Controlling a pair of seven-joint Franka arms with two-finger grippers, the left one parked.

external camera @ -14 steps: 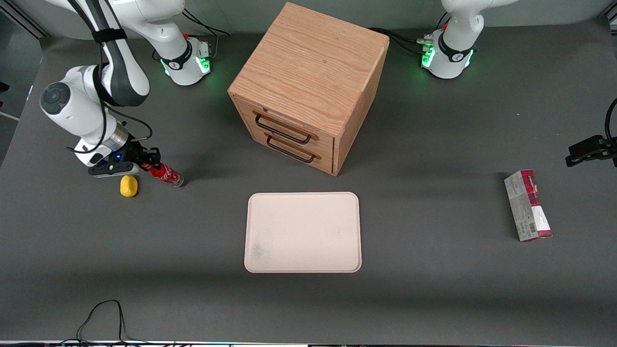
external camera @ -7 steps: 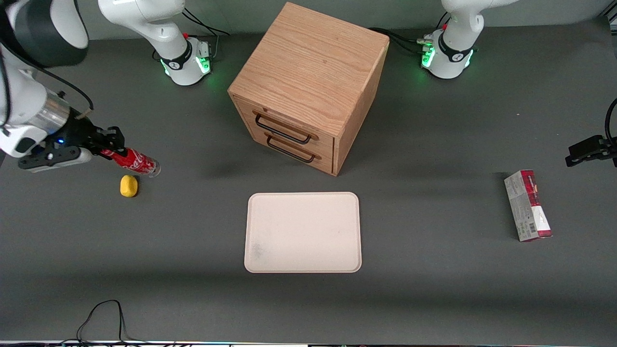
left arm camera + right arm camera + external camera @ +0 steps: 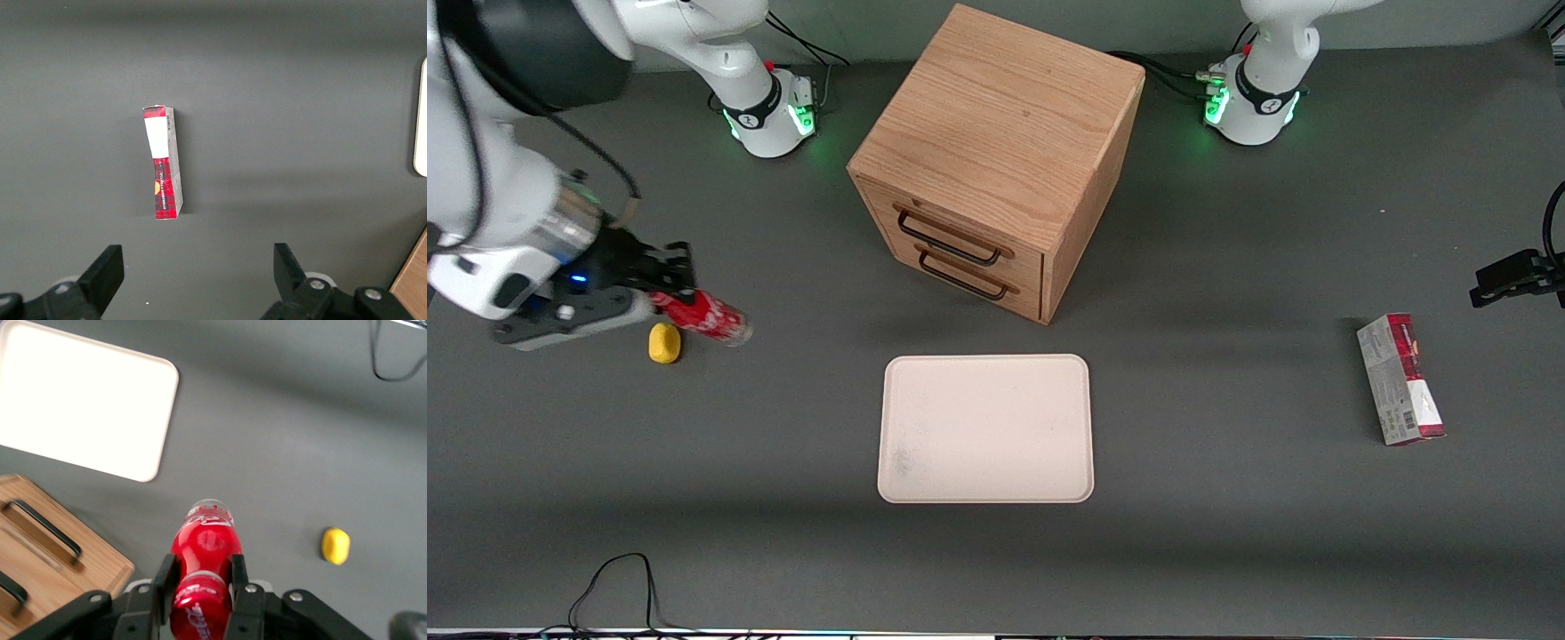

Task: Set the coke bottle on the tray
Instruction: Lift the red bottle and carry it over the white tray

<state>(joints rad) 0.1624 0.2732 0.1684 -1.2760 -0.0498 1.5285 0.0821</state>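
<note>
The dark grey table (image 3: 1227,533) carries everything here, and the wooden drawer cabinet (image 3: 996,160) is the biggest thing on it, its two drawer handles facing the front camera; it stands well apart from the gripper, toward the middle of the table. Next in size is the tray (image 3: 985,428), cream-white with a low rim and nothing lying in it, set in front of the cabinet and nearer the front camera than the jaws, also well apart from them; in the right wrist view it shows as a bright rounded rectangle (image 3: 80,400) past the bottle's clear end. The red-and-grey carton (image 3: 1400,379) lies flat far off toward the parked arm's end of the table. The gripper (image 3: 665,283) hangs above the table at the working arm's end, its jaws closed narrowly around the coke bottle (image 3: 704,316), pressing it from both sides near the capped end. The bottle (image 3: 203,570) is held off the table, hanging roughly upright, its clear base pointing down from the jaws toward the table. Smallest is the yellow lump (image 3: 663,343), resting on the table just below the jaws and bottle, not touching either.
</note>
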